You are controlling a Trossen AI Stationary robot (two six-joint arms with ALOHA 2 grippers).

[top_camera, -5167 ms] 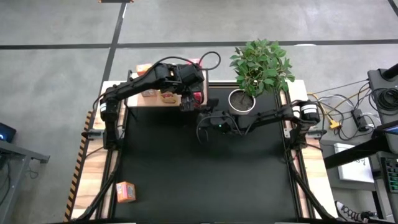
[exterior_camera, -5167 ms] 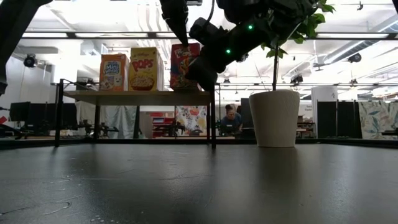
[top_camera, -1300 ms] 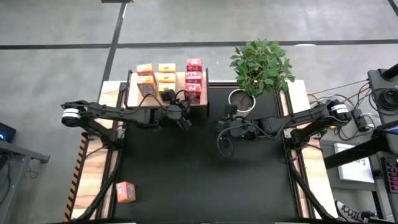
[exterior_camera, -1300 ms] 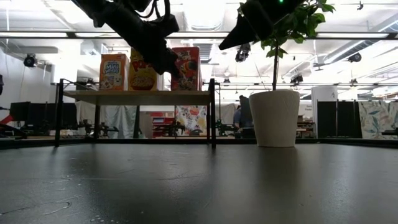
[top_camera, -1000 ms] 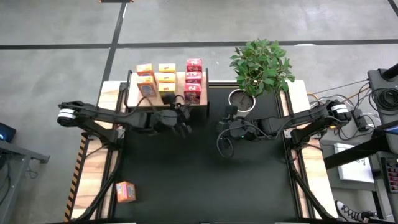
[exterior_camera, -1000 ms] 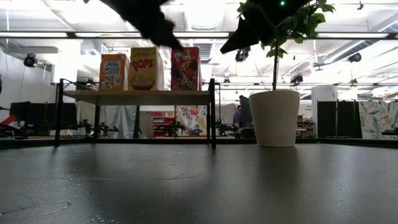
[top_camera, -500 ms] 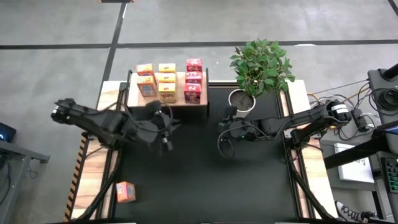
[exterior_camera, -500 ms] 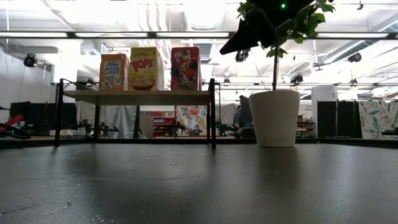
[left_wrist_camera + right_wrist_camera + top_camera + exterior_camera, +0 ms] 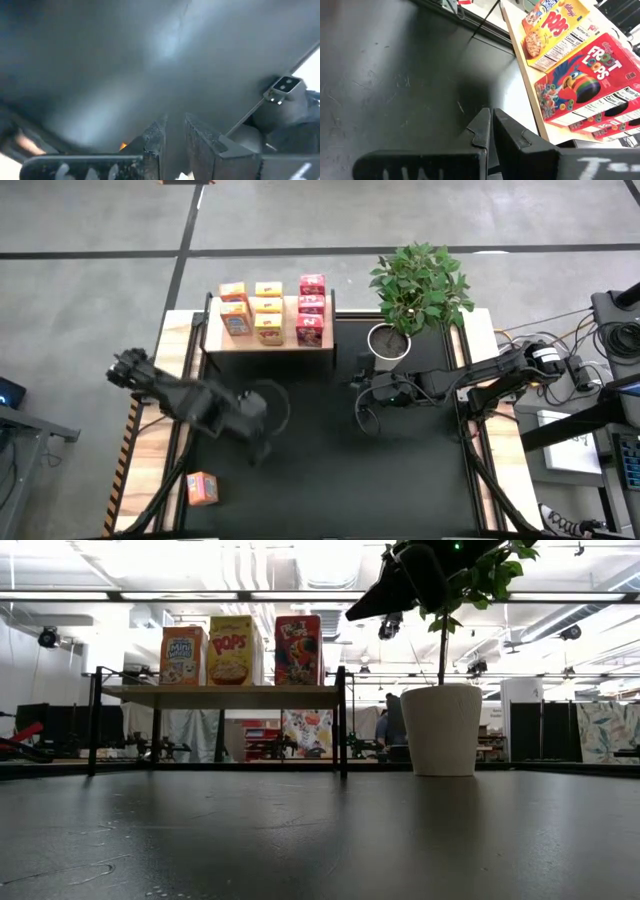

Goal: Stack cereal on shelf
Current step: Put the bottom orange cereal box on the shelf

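Left claw nearly together, empty, above mat; right claw together beside shelf.

I'm seeing the black table carrying the shelf at its far edge, a white plant pot standing just beside it, and one orange cereal box lying at the near left corner
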